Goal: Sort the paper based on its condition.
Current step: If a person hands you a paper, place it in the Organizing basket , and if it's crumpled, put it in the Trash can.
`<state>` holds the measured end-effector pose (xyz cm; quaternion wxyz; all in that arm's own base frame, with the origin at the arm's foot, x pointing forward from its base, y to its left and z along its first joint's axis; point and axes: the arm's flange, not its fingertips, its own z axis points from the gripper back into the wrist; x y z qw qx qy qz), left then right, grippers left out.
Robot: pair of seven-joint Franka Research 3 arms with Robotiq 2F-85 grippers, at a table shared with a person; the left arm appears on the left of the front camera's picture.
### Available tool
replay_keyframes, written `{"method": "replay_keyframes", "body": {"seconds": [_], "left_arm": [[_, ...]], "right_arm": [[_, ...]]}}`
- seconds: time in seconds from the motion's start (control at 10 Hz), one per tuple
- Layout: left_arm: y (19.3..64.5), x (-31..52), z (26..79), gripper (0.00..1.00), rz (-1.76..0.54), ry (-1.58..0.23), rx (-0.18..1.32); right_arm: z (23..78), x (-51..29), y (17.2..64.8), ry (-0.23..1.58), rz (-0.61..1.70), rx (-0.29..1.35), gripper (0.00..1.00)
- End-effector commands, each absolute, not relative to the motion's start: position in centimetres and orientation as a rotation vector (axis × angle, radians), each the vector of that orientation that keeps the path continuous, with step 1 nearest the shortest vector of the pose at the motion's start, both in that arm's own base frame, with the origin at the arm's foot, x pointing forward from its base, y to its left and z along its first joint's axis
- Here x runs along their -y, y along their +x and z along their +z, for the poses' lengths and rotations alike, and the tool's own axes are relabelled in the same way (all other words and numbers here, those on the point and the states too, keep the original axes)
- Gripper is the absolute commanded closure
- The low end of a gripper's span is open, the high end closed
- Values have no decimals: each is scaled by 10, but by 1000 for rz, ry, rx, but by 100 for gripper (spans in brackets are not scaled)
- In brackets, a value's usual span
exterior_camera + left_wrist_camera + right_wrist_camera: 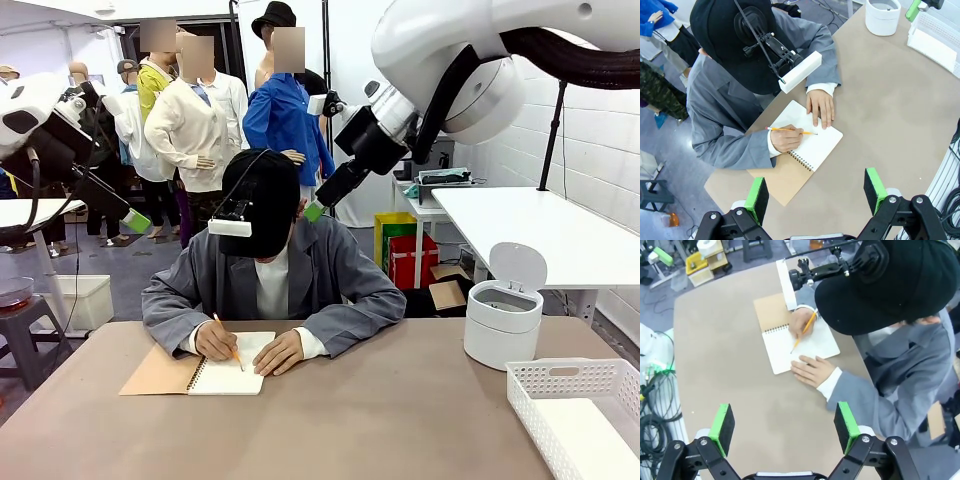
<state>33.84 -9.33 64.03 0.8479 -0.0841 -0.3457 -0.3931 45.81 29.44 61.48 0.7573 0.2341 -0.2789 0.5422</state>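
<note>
Paper (232, 372) lies as the open white page of a spiral notebook (800, 165) on the brown worktop (380, 420), its tan cover (160, 373) folded out beside it. A person in a grey jacket bends over the notebook: one hand (214, 343) holds a yellow pencil (790, 130) to the page, the other hand (279, 353) rests flat on it. Well apart from the notebook, at the worktop's edge, stand a white round bin (503, 322) and, nearer the robot, a white basket (580, 410). Left claw (815, 192) hangs above the notebook, its green pads spread and empty. Right claw (785, 422) likewise hangs above the notebook, spread wide, gripping nothing.
</note>
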Motion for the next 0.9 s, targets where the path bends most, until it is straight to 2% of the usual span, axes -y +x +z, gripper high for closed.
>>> {"method": "replay_keyframes", "body": {"seconds": [0.0,0.8], "left_arm": [[338,93,641,0,-826,-188,722],[338,93,641,0,-826,-188,722]], "right_arm": [[614,-297,468,470,1196,608,0],[610,-297,464,486,1195,597,0]]}}
